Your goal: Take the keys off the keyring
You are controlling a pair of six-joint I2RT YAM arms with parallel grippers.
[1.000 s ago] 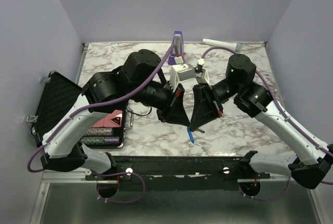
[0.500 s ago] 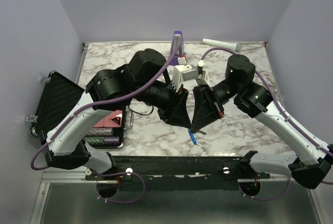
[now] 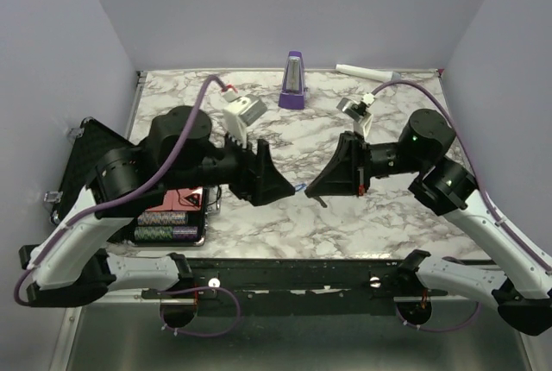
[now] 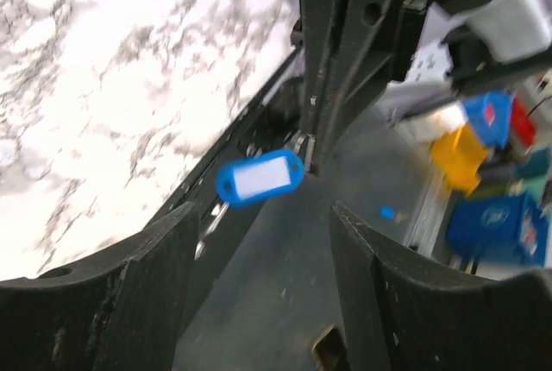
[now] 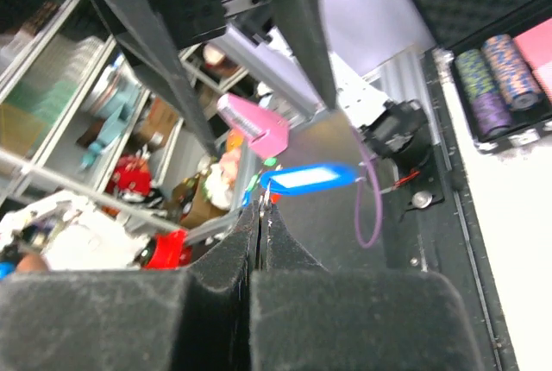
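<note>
A white marble-patterned table (image 3: 397, 220) with grey veins stands in a booth of plain, pale lavender walls (image 3: 285, 9) under soft, even light. A black rail (image 3: 293, 272) runs along its near edge. Outside the booth, the wrist views show blurred, cluttered shelves (image 5: 60, 69) and blue bins (image 4: 496, 229).

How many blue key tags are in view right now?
1. The blue key tag hangs in the air from the shut right gripper, in front of the open left gripper. Another could be hidden behind the arms.
</note>
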